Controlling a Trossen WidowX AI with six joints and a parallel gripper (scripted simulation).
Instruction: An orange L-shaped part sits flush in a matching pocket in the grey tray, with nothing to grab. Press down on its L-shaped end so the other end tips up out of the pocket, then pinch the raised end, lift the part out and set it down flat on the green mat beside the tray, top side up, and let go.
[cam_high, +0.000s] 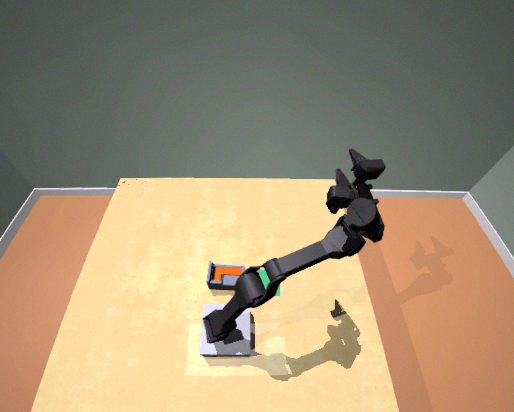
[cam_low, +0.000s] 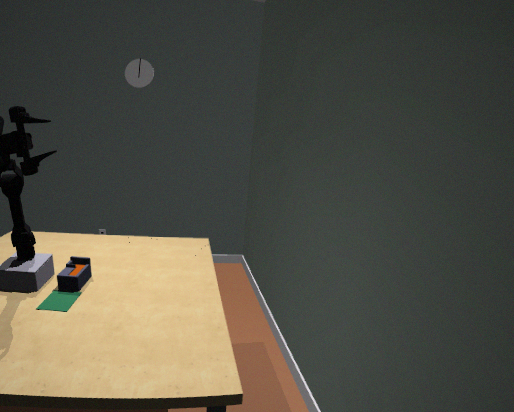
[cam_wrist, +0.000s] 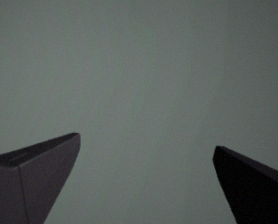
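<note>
Well below the wide-spread pincer (cam_high: 345, 161) (cam_low: 53, 136) (cam_wrist: 147, 140), the bench (cam_high: 165, 240) (cam_low: 160, 320) carries the grey tray (cam_high: 216, 287) (cam_low: 68, 283) and green mat (cam_high: 264, 276) (cam_low: 59, 301), which the arm (cam_high: 305, 257) (cam_low: 17, 210) partly hides from above.

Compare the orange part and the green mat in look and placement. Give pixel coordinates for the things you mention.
The orange part (cam_high: 228, 270) (cam_low: 77, 270) is L-shaped, while the green mat (cam_low: 59, 301) (cam_high: 263, 277) is a plain four-sided sheet. The orange part sits in the grey tray (cam_high: 223, 287) (cam_low: 68, 284); the green mat lies on the table (cam_high: 150, 240) (cam_low: 150, 320) beside that tray. In the top view the arm (cam_high: 302, 257) covers some of the green mat, but most of the orange part shows. Both lie flat.
</note>
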